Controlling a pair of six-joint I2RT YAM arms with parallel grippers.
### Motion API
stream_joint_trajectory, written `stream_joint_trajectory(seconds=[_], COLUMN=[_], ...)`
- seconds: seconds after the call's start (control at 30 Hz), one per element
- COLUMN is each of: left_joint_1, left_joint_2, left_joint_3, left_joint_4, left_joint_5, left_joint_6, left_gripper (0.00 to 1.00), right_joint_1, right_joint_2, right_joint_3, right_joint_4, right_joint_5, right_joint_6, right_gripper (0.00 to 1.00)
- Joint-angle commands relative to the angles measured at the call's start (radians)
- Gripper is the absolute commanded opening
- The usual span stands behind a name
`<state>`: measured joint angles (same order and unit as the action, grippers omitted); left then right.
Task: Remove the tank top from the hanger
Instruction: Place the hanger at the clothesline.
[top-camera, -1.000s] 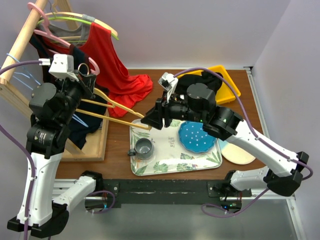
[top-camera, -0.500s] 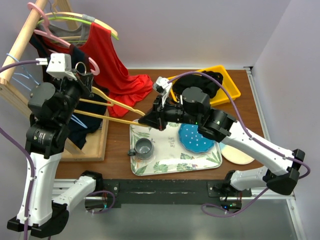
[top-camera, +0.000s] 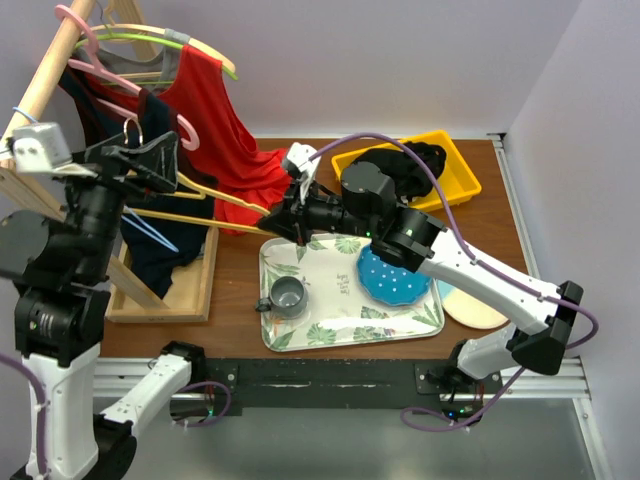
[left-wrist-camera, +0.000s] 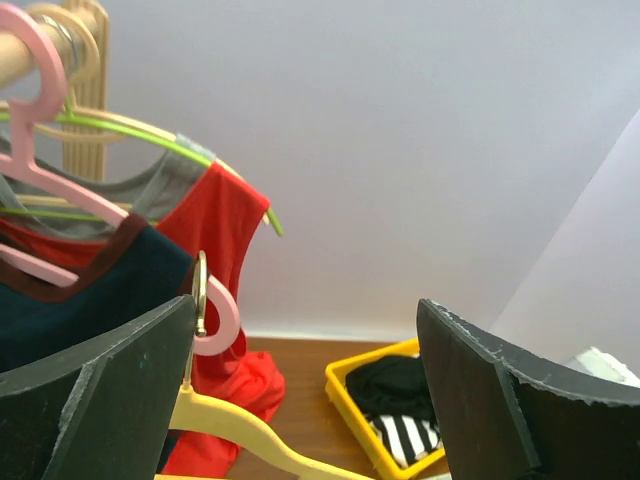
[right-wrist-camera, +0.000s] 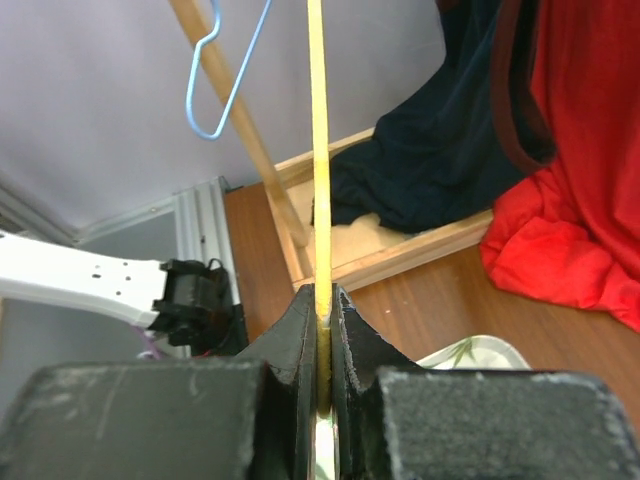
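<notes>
Your right gripper is clamped on the yellow hanger's arm. Your left gripper stands wide apart beside its hook. The red tank top hangs from a green hanger on the rack.

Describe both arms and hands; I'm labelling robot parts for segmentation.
The left arm and right arm have white links, black joint housings, purple cables and a white camera box per wrist. The left hand and right hand have flat matte-black fingers, rough-edged.
</notes>
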<state>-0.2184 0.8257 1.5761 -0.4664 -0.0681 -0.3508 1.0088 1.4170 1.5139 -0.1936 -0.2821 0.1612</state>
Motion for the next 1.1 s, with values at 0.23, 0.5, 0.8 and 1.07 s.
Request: stream_joint_trajectory(seconds=[0.23,0.5,0.8,1.07], left_joint_1=[-0.004,-0.003,-0.002,-0.002], left_joint_2=[-0.017,-0.008,0.006,0.032], left_joint_3=[0.154,0.176,0.165,0.075], left_joint_4=[0.046,0.023,0.069,0.149], left_joint_5=[0.053,0.005,0.043,0.116], left_joint_6=[-0.093,-0.102,-0.142,-0.111], left_gripper=[0.98,0.98,0.98,0.99], right_joint_1=[0.007,0.028,0.056,0.056], right_joint_2=[0.114,0.267,0.437,0.526], right_joint_3=[0.235,0.419,0.626,0.673], right_joint_4=[0.071,0.091,0.077,0.105], right_joint_5=[0.138,0.21,0.231,0.219], right_joint_6=[-0.103,-0.201,-0.262,-0.295], right_gripper=[0.0,0.0,0.0,0.0])
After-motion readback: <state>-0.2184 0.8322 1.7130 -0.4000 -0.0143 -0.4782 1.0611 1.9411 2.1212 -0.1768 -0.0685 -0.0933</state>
